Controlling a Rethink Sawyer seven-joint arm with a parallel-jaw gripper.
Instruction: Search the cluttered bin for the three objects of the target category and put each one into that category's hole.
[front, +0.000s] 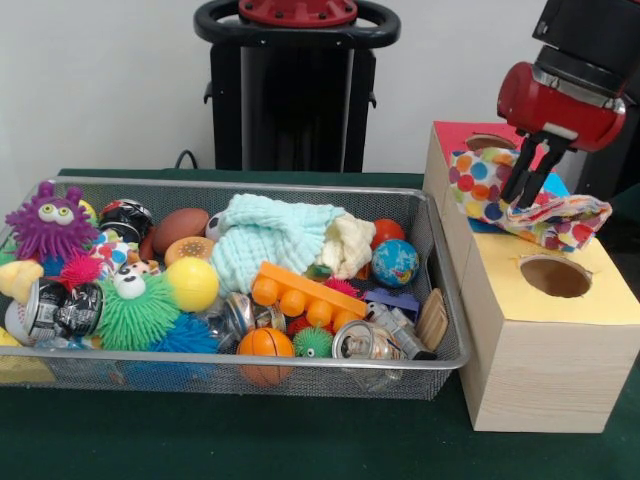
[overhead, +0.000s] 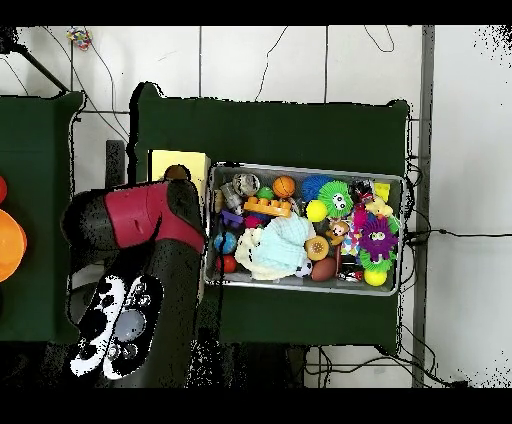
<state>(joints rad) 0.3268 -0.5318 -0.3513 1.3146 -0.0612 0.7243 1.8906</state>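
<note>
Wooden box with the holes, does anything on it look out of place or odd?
Yes. A polka-dot cloth held by the gripper lies draped across the top of the wooden box, beside the open round hole rather than in it.

One wire mesh bin (front: 445, 300) and one wooden box (front: 540, 370) with two round holes showing: one in its yellow section (front: 555, 276), one in its red section (front: 490, 142). One polka-dot cloth (front: 560, 218) hangs from the one hand (front: 527, 190). In the bin: two folded cloths, a mint one (front: 265, 240) and a cream one (front: 350, 243); one orange block (front: 305, 292); one globe ball (front: 396, 262); one mini basketball (front: 265, 343); one yellow ball (front: 192, 283); one toy football (front: 180, 226); one purple spiky creature (front: 48, 222); several metal cans (front: 62, 308) (front: 365, 342).
</note>
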